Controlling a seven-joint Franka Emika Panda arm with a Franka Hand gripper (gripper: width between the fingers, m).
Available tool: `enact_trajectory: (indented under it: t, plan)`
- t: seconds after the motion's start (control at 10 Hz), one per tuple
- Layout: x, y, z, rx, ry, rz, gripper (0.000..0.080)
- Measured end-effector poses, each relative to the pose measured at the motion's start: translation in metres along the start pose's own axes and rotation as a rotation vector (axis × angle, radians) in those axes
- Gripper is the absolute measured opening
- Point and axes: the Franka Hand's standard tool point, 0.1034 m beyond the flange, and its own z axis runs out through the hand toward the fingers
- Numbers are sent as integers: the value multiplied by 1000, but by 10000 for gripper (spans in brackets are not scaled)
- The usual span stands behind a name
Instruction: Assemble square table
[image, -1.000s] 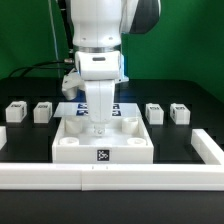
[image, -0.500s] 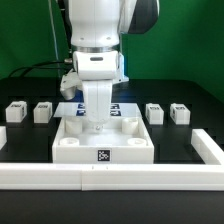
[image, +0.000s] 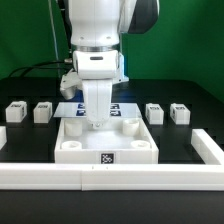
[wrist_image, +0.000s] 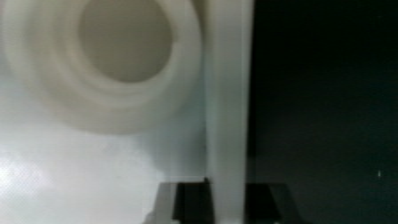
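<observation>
Exterior view: the jaws (image: 97, 124) are down on the tabletop slab (image: 105, 146), toward its far edge. The slab lies flat mid-counter (image: 30, 140), just behind the border wall (image: 60, 178). The legs (image: 154, 112) sit in a row further back, two per side, apart from the jaws.

Wrist view: the slab's rim (wrist_image: 228, 100) runs straight between the fingers (wrist_image: 187, 205), one on each side. The gap is narrow, so it looks pinched on the rim to me. A round socket (wrist_image: 125, 50) sits just beside the rim. The next move hinges on that rim's long axis passing through the jaws.
</observation>
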Motion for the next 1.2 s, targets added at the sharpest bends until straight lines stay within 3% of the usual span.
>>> enact_trajectory:
  t: [0.4,0.6,1.0,1.2]
  plan:
    - [0,0,0,-1,0,0,58]
    - [10,5,0,-5,4,20,59]
    - [69,32,-2,-34,34,74,59]
    - [84,42,0,-42,43,54,59]
